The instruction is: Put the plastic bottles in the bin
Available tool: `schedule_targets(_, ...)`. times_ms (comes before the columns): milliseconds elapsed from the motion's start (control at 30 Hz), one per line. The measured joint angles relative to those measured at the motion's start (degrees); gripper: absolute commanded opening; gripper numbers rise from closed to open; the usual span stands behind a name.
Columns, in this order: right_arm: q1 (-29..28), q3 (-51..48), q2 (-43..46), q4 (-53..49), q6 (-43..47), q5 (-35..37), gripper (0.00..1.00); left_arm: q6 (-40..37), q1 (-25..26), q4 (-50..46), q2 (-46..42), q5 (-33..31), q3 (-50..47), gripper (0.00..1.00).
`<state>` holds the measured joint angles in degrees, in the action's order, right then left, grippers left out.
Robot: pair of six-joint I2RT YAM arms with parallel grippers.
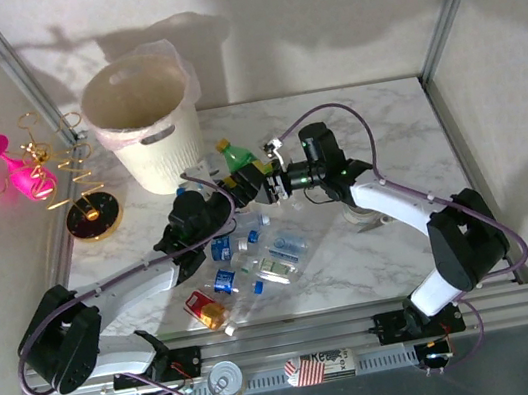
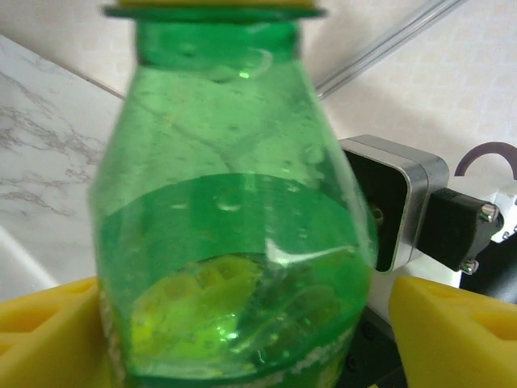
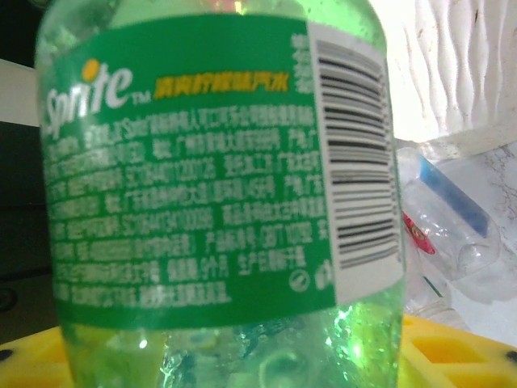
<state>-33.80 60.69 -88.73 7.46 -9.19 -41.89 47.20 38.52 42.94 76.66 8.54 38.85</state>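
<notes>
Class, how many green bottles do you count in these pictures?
1. The green bottle is beside the bin, gripped by the right hand, with the left hand around it. More may hide in the bottle pile or bin.

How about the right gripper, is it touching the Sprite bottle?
Touching. Right wrist view: Sprite bottle wedged between yellow fingers of the right gripper, no gap.

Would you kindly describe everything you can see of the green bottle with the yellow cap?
The green bottle is translucent green plastic, with a yellow cap and a Sprite label with a barcode. It is held in the air, cap-up, beside the bin, beyond the other bottles. The right gripper holds its lower body; the yellow fingers of the left gripper flank it, a gap showing on one side.
</notes>
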Motion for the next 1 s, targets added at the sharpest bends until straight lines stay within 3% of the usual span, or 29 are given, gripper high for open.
schedule_targets(100, 0.00, 0.39, -0.11, -0.02, 0.92, -0.20, 0.48, 0.59, -0.11, 0.11, 0.00, -0.90, -0.02, 0.63)
schedule_targets(333, -0.13, 1.38, -0.66, -1.29, 2.21, -0.17, 0.48, 0.85, -0.15, 0.46, -0.02, -1.70, -0.31, 0.51)
schedule_targets(433, -0.17, 1.68, -0.87, -1.60, 2.54, -0.15, 0.55, 0.85, -0.15, 0.57, -0.04, -1.95, -0.39, 0.46)
schedule_targets(633, -0.52, 1.68, -0.96, -2.19, 2.58, 0.79, 0.81, 0.74, -0.33, 0.98, -0.39, -2.34, -0.48, 0.45)
schedule_targets(1000, -2.82, 1.51, -0.74, -1.97, 2.58, 3.65, 0.89, -1.55, -5.46, -4.00, -0.72, 0.13, 4.44, 0.45)
